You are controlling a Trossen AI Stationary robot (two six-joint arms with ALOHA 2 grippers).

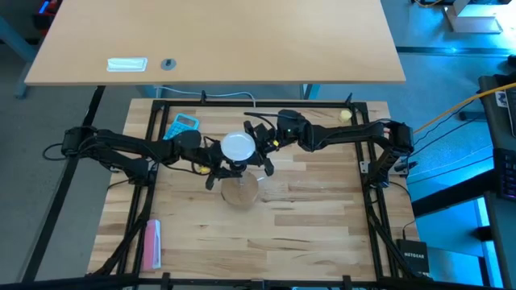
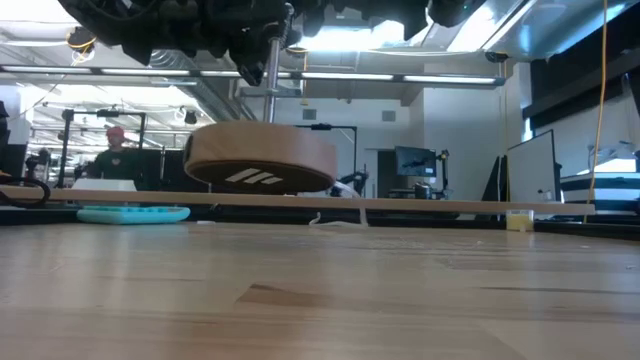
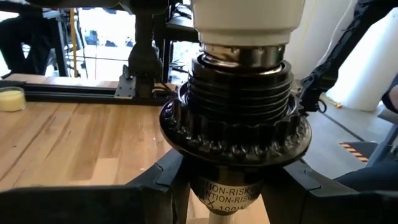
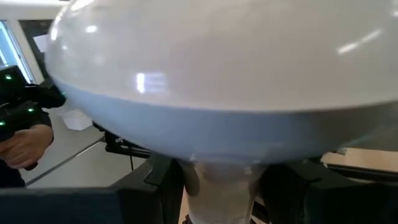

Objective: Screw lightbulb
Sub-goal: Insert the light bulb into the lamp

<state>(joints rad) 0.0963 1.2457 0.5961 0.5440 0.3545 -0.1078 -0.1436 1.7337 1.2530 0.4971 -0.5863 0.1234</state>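
While the bulb (image 1: 238,147) sits at table centre, seen from above as a white dome, its base is entering the black socket (image 3: 235,106), and a strip of silvery thread (image 3: 242,55) is exposed above the socket rim.

The left gripper (image 1: 216,163) reaches in from nine o'clock, its fingers closed on the socket stem. The right gripper (image 1: 260,147) reaches in from two o'clock, its fingers closed on the bulb's neck under the dome.

The wooden disc (image 2: 262,160) under the socket hangs lifted off the table (image 2: 320,300). Risks, as I judge them: the thread could cross and jam if the bulb tilts; the smooth neck could slip in the fingers during turning; the raised disc could swing or drop if the left grip loosens.

How deep the thread sits cannot be told. Both wrist views crop the fingertips, so exact contact is hidden. The level view cuts off both arms at the top. A yellowish short cylinder lies at one o'clock, well apart.
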